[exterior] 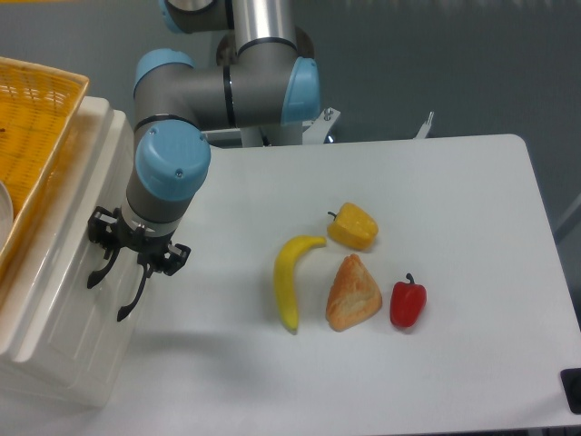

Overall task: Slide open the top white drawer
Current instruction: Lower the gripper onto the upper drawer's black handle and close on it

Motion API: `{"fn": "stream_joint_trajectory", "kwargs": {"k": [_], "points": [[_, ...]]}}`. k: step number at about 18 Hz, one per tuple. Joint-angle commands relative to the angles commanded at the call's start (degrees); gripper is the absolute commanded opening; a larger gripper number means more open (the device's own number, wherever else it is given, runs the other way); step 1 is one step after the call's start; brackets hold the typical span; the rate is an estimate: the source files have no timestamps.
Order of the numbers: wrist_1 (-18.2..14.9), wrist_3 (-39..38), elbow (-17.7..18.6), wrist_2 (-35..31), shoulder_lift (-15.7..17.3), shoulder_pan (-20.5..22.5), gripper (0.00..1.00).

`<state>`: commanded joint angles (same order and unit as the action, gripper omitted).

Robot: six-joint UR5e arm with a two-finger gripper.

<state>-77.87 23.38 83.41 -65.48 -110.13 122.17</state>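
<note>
While the end effector (pixel 109 296) hangs with its two black fingers spread apart and holding nothing, the top white drawer (pixel 68 272) sits right beside it at the bench's left edge, its front facing the fingers.

I am showing a silver-grey metal arm (pixel 195 95) built from thick round tubes, each joint capped with a smooth pale-blue plastic cover. Dark rings are marking the seams between my segments. My wrist is ending in a black gripper (pixel 113 292) with a spidery bracket and two short, blocky black fingers (pixel 134 296). My surfaces are looking glossy, catching soft highlights.
</note>
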Motion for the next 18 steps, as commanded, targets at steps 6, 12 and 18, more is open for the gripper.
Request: {"fn": "stream_joint_trajectory", "kwargs": {"k": [6, 12, 18], "points": [[0.2, 0.1, 0.0, 0.1, 0.6, -0.4, 0.56], [0.2, 0.0, 0.0, 0.2, 0.8, -0.6, 0.48], [0.2, 0.0, 0.0, 0.2, 0.8, -0.6, 0.33]]}}
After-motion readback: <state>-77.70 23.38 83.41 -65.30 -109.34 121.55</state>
